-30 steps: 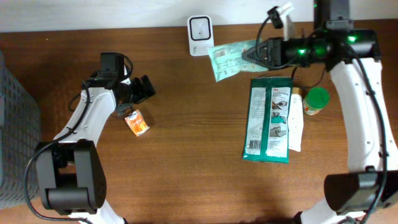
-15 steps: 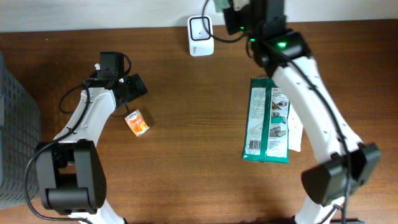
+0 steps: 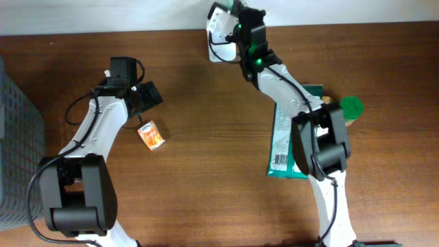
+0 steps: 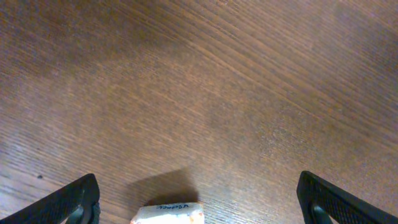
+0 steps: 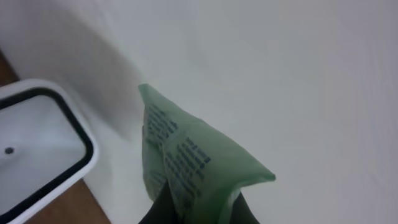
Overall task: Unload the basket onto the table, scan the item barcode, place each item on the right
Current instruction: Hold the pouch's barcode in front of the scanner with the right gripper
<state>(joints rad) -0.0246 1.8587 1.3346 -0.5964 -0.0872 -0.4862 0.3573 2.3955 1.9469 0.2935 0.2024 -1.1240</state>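
Two grippers are noted: the right gripper (image 5: 198,205) is clamped on the green packet (image 5: 186,155), held up just beside the white scanner (image 3: 219,31); the left gripper (image 3: 149,96) is spread wide just beside an orange sachet (image 3: 151,134). Contents of the grey basket (image 3: 10,137) cannot be told.

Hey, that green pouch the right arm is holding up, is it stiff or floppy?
Probably floppy: the green pouch creases and folds where the right gripper pinches it. Likely light too, since one small pinch holds it up.
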